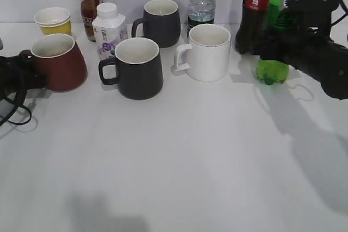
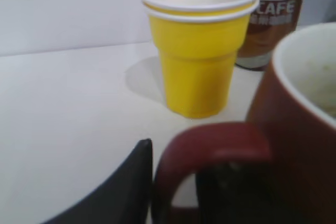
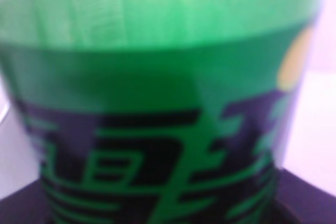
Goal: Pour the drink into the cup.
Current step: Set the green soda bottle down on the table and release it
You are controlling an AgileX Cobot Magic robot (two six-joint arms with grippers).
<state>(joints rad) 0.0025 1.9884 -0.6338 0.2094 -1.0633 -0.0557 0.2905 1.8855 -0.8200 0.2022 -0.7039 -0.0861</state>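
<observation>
The cup, a dark red-brown mug [image 1: 60,63], stands at the far left of the table. My left gripper [image 1: 22,73] is at its handle. In the left wrist view the gripper [image 2: 181,174] has one black finger outside the handle and one inside the loop, opening at the mug's handle [image 2: 215,148]. The drink, a green bottle [image 1: 273,69], stands upright at the far right. My right gripper [image 1: 280,44] is closed round its labelled middle. The bottle [image 3: 157,51] fills the right wrist view, with the gripper's [image 3: 163,205] fingers dark at both lower corners.
A yellow paper cup [image 1: 53,20] [image 2: 199,51] and a brown coffee bottle [image 1: 88,4] [image 2: 273,19] stand behind the mug. A white milk bottle [image 1: 107,28], two black mugs [image 1: 138,69] [image 1: 161,23], a white mug [image 1: 207,52], a clear bottle [image 1: 202,4] and a cola bottle [image 1: 253,12] fill the back row.
</observation>
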